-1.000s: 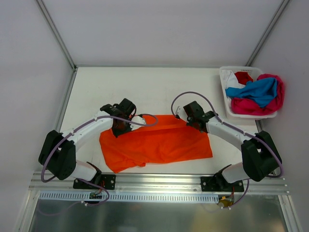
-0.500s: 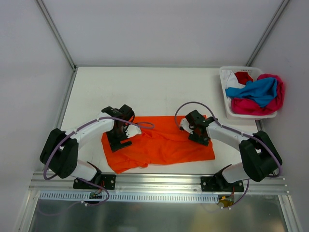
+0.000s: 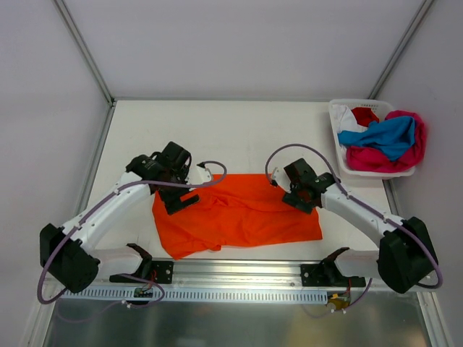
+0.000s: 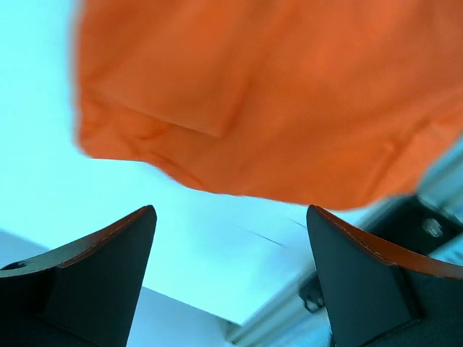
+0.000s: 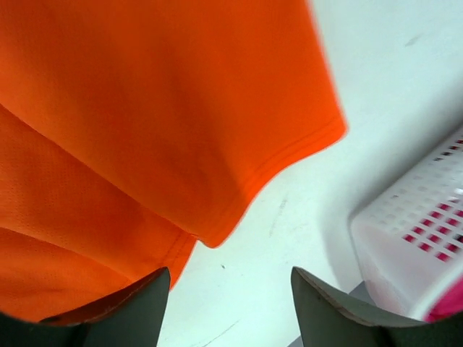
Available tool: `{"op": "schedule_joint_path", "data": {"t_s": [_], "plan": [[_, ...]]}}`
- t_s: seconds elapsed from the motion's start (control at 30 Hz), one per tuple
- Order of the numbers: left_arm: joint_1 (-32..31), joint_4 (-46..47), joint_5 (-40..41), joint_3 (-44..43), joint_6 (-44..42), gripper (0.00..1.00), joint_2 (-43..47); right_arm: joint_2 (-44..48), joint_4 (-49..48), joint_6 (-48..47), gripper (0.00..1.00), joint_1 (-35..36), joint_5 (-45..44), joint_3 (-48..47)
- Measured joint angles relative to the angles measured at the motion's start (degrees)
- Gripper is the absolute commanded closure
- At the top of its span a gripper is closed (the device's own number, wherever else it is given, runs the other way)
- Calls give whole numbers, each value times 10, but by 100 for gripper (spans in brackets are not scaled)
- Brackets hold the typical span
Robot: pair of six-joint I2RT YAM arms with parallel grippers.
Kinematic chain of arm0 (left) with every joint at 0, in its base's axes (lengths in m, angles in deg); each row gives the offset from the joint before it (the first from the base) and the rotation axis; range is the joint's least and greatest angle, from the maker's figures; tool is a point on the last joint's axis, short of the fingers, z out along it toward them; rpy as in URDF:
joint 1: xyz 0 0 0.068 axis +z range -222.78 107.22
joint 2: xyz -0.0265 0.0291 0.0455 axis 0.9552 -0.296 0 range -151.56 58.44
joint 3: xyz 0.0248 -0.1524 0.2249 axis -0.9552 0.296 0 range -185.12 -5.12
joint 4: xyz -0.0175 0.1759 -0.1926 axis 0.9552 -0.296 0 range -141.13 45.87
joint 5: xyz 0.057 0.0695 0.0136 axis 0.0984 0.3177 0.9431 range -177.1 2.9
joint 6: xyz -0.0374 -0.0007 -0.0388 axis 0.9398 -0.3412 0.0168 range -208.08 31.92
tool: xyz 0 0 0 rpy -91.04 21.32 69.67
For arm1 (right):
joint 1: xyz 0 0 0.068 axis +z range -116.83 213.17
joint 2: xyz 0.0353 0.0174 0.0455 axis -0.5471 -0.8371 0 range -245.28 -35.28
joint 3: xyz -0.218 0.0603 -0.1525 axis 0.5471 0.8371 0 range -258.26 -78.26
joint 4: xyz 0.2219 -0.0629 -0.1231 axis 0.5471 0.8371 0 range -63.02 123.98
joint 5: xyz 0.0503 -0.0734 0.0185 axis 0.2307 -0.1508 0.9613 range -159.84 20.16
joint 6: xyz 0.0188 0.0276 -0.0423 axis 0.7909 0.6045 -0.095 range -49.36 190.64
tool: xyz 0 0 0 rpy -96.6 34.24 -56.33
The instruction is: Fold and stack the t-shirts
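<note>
orange t-shirt (image 3: 239, 217) lay on the table, near hem uneven. left gripper (image 4: 230, 210) hovered at its far-left corner, right gripper (image 5: 229, 273) at its far-right corner; both spread, holding nothing. judged: pinch matching corners evenly, fold toward near hem. other t-shirts (image 3: 383, 137) sat in basket (image 3: 336, 137), beyond its far-right.

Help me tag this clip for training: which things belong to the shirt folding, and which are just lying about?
Job: orange t-shirt.
Lying about: white plastic basket; table; blue shirt; magenta-pink shirt; red shirt; white shirt.
</note>
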Motion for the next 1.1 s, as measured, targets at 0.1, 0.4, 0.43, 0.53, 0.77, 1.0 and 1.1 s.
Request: {"op": "schedule_joint_path", "data": {"t_s": [0.1,0.4,0.43,0.53,0.77,1.0,1.1], "plan": [[1,54,45,-13,0,14,44,33,0,9,29,-1,3,-27],[4,280,184,128,-27,14,27,37,-97,-6,31,1,0,-30],[4,308,199,146,-34,14,12,29,-118,-15,31,3,5,-22],[9,386,241,176,-59,14,-46,-9,-163,-43,34,10,18,-1],[53,546,305,175,-122,14,-179,-70,-210,-70,34,18,35,4],[107,730,347,128,-218,14,-290,-5,-220,-69,33,18,34,28],[123,777,356,98,-243,14,-333,18,-217,-66,33,19,34,37]]}}
